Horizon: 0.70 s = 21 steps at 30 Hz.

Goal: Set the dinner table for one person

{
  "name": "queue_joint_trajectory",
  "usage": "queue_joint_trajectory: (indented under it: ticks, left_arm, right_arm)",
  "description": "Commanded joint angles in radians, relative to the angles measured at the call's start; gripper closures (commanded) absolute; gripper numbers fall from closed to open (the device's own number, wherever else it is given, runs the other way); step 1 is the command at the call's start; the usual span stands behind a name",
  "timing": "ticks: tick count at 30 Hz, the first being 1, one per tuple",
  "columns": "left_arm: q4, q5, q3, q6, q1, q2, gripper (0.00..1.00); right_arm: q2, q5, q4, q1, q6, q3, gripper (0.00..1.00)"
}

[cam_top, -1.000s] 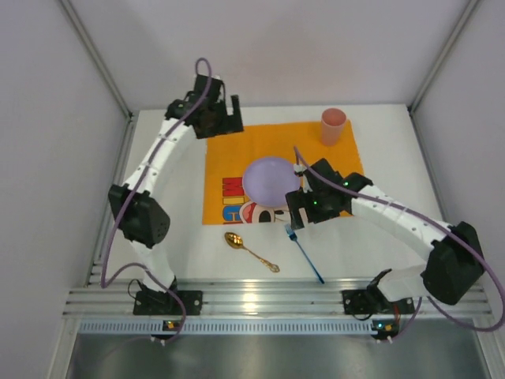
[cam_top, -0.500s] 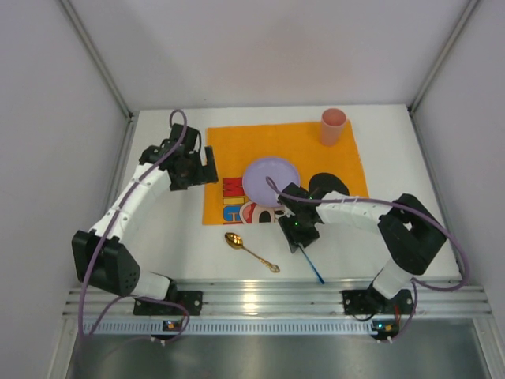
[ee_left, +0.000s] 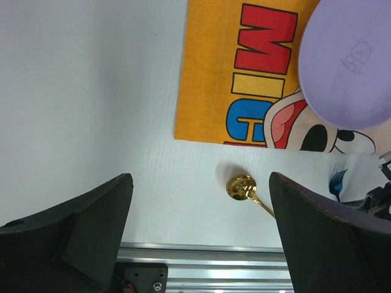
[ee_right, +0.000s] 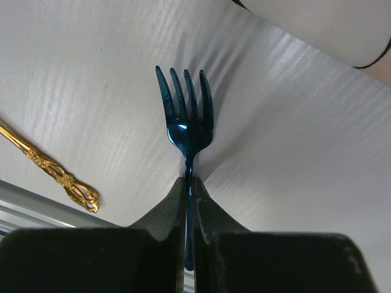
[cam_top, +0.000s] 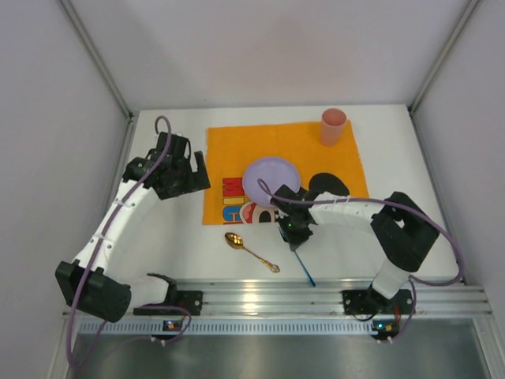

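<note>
Fingers, right gripper (ee_right: 189, 182): pinched shut on the neck of a blue fork (ee_right: 185, 125), tines pointing to the top of the wrist frame.
Fingers, left gripper (ee_left: 197, 195): spread wide with nothing between them, at the lower corners of the left wrist frame.
Fork position: lower centre of the overhead frame, just below the placemat (cam_top: 237, 150); whether the tines touch the tabletop is hard to say.
Dinner table (cam_top: 166, 229): white top fills the middle of the overhead frame, aluminium rail (cam_top: 268, 298) along its bottom edge.
Spoon (cam_top: 251, 252): gold, left of the fork, on bare tabletop.
Plate (cam_top: 271, 179): lilac, on the orange placemat.
Cup (cam_top: 333, 126): pink, upright at the placemat's upper right corner.
</note>
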Motion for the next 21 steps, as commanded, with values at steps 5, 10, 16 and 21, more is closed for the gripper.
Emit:
queue_joint_trajectory:
  ticks: [5,10,16,21]
  left_arm:
    - [-0.024,-0.025,-0.013,-0.024,0.000,-0.080,0.02]
    - [-0.004,-0.017,-0.053,-0.041,0.000,-0.105,0.02]
    - [-0.004,-0.011,-0.074,-0.049,0.000,-0.137,0.02]
    - [-0.035,-0.016,-0.091,-0.053,0.000,-0.174,0.02]
  right_arm:
    - [0.023,0.081,-0.038,0.036,-0.035,0.172,1.00]
    - [0.104,0.061,-0.137,0.036,-0.087,0.455,1.00]
    - [0.311,-0.064,-0.176,0.034,-0.110,0.773,1.00]
    - [0.518,-0.149,-0.167,0.002,-0.022,1.064,1.00]
